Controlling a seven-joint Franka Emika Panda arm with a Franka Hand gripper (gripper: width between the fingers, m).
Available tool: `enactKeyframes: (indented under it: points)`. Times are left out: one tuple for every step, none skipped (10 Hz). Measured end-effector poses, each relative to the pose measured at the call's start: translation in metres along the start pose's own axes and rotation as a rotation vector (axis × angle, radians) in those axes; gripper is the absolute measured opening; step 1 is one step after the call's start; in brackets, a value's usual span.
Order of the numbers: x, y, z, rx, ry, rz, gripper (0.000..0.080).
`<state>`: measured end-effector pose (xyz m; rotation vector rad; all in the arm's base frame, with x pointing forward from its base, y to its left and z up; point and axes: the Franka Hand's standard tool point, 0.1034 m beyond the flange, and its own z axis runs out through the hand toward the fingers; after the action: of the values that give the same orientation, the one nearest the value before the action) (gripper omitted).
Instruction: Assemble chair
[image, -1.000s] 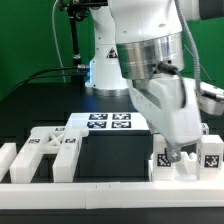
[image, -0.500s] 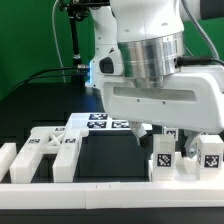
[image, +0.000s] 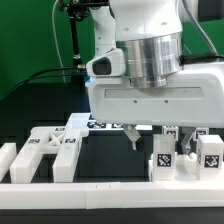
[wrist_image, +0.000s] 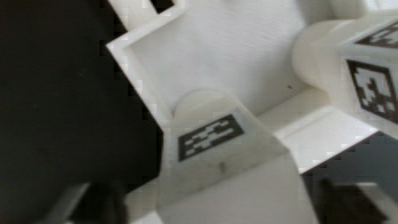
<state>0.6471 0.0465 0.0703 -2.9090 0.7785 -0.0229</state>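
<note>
White blocky chair parts (image: 55, 150) with black-and-white square tags (image: 163, 160); gripper (image: 158, 142) wide, fingers well apart.

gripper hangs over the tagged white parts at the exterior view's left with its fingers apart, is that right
Not quite: the gripper hangs over the tagged white parts at the exterior view's right, not its left, with its fingers apart. The exterior view shows this.

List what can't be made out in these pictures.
- Marker board: exterior view, mostly hidden behind the arm.
- Claw: wrist view, fingertips cut off by the edge; grip on the tagged part unclear.
- Tags: both views, too blurred to read.
</note>
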Motion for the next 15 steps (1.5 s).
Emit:
enactKeyframes:
  points:
    - [-0.0001, -0.0002, 0.0001, 0.0, 0.0, 0.077, 0.035]
    - [-0.0002, -0.0002, 0.0001, 0.0, 0.0, 0.155, 0.0286]
    - [-0.0001, -0.0001, 0.0002, 0.0, 0.0, 0.217, 0.0286]
    - [-0.0001, 0.0, 0.0, -0.001, -0.001, 0.309, 0.0286]
    - [0.0004, 0.0004, -0.0007, -0.003, 0.0, 0.462, 0.0286]
    - [0.0005, 0.0018, -0.0007, -0.002, -0.005, 0.606, 0.0286]
    - [-0.0004, 0.0024, -0.0006, -0.002, -0.017, 0.764, 0.0286]
    - [0.0006, 0.0016, -0.0005, 0.01, -0.021, 0.962, 0.0287]
    - [0.0017, 0.0002, 0.0002, 0.029, -0.022, 1.12, 0.0287]
    - [0.0016, -0.0001, 0.0004, 0.032, -0.027, 1.234, 0.0287]
    - [0.0016, 0.0, 0.0004, 0.032, -0.027, 1.257, 0.0287]
    - [0.0015, 0.0001, 0.0006, 0.032, -0.026, 1.236, 0.0289]
    - [0.0014, 0.0, 0.0006, 0.032, -0.026, 1.219, 0.0488]
    - [0.0013, -0.0001, 0.0007, 0.031, -0.025, 1.203, 0.0488]
    - [0.0015, -0.0003, 0.001, 0.029, -0.014, 0.982, 0.0602]
